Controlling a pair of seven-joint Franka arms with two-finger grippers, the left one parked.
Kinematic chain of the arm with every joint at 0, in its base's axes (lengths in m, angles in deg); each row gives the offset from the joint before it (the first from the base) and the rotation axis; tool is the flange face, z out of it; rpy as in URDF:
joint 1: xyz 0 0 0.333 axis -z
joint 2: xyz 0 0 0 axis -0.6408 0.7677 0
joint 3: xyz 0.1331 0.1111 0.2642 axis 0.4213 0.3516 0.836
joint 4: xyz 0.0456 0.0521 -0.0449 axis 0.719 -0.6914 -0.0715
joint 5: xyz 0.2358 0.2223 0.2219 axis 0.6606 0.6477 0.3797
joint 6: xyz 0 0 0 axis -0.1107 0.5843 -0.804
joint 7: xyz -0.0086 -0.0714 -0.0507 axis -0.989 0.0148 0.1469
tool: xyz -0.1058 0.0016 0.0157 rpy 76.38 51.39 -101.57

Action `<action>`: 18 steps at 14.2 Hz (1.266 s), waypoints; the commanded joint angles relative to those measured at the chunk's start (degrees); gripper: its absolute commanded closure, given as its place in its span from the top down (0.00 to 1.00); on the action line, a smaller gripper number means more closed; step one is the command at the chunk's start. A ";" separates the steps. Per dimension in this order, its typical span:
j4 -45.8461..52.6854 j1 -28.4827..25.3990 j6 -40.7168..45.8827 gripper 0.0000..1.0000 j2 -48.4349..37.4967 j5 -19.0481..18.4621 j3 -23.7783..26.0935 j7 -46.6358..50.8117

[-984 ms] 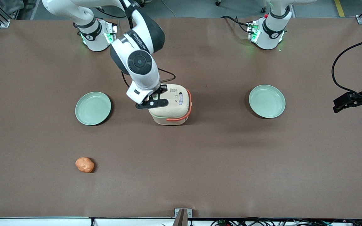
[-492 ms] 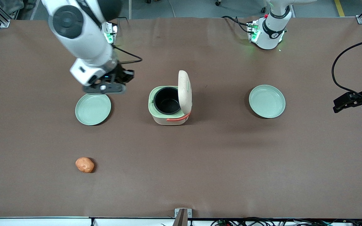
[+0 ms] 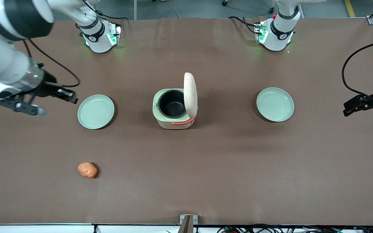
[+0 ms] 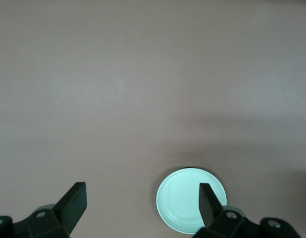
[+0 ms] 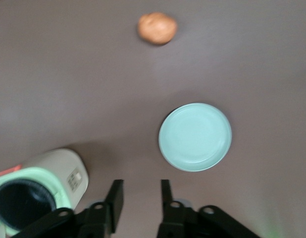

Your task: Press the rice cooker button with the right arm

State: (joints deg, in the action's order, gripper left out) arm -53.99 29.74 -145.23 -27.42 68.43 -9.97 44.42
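Note:
The rice cooker stands mid-table with its cream lid swung up, showing the black inner pot, pale green rim and coral handle. The button is hidden from the front view and from the right wrist view. The right arm's gripper hangs above the table toward the working arm's end, well away from the cooker, with a green plate between them. Its fingers are apart and empty. In the right wrist view the gripper is over bare table, with the cooker and the plate in sight.
A second green plate lies toward the parked arm's end and also shows in the left wrist view. An orange lump lies nearer the front camera than the first plate; it also shows in the right wrist view.
The gripper was on the shut lid a second ago. The lid has since sprung open. The right arm has pulled away sideways, past the green plate, toward its own end of the table.

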 commanded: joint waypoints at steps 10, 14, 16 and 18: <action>2.07 13.09 3.52 1.00 -5.16 -4.62 1.17 -24.68; 2.07 14.51 2.74 1.00 -5.07 -4.44 1.17 -27.78; 2.07 14.68 1.68 1.00 -4.99 -4.44 1.17 -27.87; 2.16 15.21 1.42 1.00 -4.90 -4.35 1.17 -27.87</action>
State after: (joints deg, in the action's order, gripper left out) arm -51.18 43.37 -143.18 -31.61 63.00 -9.64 17.35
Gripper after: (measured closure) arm 0.000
